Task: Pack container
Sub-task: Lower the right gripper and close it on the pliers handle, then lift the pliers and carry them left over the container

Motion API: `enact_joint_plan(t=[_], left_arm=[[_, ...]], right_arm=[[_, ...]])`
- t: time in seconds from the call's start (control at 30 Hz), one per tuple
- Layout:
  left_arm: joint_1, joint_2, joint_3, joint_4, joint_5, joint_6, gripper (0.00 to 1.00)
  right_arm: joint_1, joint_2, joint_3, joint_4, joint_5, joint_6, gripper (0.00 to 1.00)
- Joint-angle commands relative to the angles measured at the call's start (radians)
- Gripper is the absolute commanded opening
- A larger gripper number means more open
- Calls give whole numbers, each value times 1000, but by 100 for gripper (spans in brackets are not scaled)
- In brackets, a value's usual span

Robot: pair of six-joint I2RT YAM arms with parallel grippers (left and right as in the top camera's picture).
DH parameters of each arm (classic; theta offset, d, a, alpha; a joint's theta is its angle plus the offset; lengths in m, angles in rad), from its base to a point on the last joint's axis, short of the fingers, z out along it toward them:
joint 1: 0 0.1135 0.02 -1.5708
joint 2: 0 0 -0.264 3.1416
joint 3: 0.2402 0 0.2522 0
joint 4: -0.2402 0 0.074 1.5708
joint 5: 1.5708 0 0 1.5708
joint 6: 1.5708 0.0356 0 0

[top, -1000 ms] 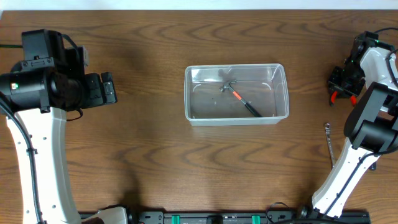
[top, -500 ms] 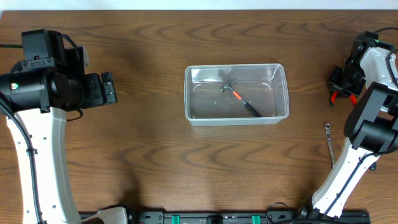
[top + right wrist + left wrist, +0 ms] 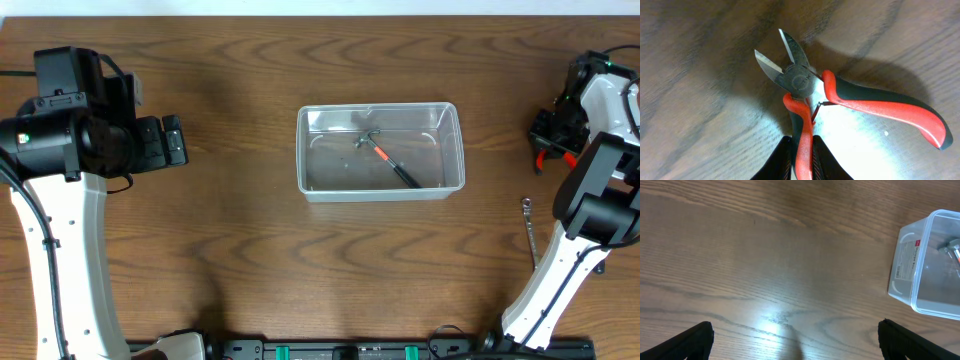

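The right claw point(image 3: 802, 154) pinches one red handle of the side cutters point(image 3: 799, 80) just above the counter point(image 3: 700, 100).
The left claw point(image 3: 796, 341) hangs wide open; the clear container point(image 3: 330, 172), holding a small hammer point(image 3: 388, 160), sits mid-counter.

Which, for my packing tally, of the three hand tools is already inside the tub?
The orange-handled hammer, lying in the clear container; the red cutters and the slim metal tool are outside it.

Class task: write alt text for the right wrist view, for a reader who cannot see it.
Close-up: red-and-black-handled steel cutting pliers are held just above a brown wooden table, blades parted. The right pincer pinches one red handle.
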Motion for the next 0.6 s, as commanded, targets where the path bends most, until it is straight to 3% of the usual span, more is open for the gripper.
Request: enact_joint_plan(t=[0.0, 0.33, 0.57], left_arm=[[5, 3, 18, 1, -9, 0, 98], [5, 3, 18, 1, -9, 0, 98], [5, 3, 18, 1, -8, 0, 98]], right_arm=[[-2, 6, 75, -27, 18, -15, 9], [54, 6, 342, -220, 18, -129, 8], [179, -5, 501, -355, 0, -218, 6]])
